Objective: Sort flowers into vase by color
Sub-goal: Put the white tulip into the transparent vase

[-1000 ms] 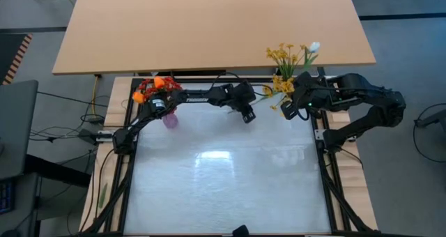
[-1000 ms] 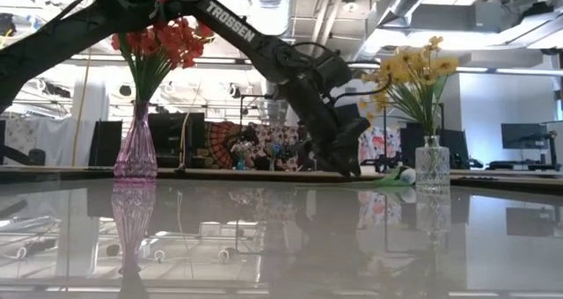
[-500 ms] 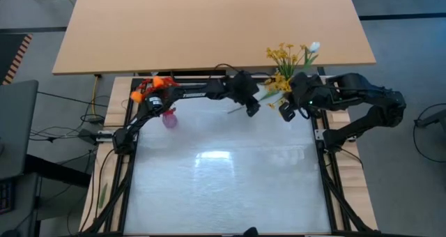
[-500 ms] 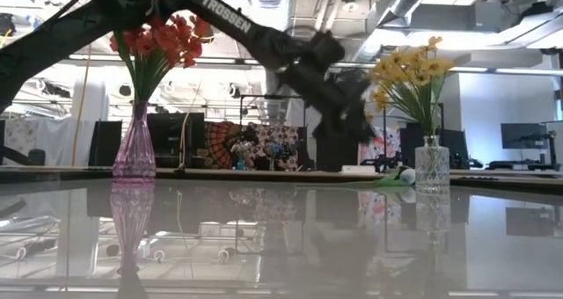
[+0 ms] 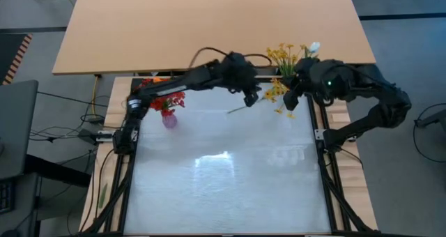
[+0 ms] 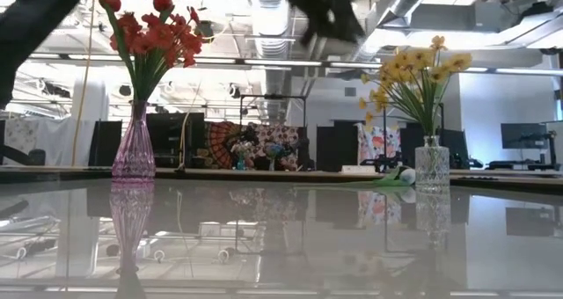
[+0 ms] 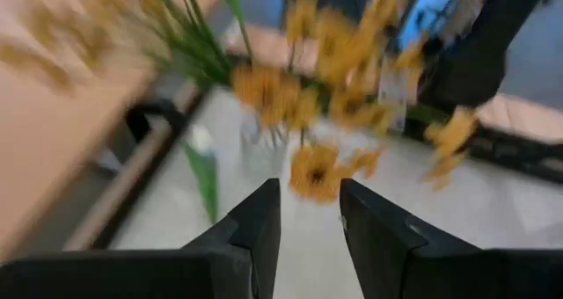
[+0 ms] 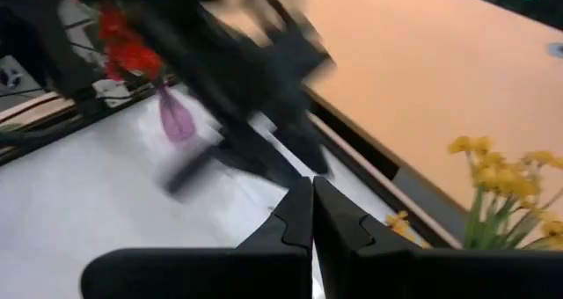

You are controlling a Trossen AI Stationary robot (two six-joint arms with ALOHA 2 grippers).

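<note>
While the left gripper rises part open near the clear vase, right gripper pinched together.

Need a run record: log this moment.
left gripper aloft by yellow flowers | right gripper shut beside them | red flowers in pink vase

red flowers, pink vase

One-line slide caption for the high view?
Left end effector rises part open near the clear vase of yellow flowers; right end effector waits beside.
</note>
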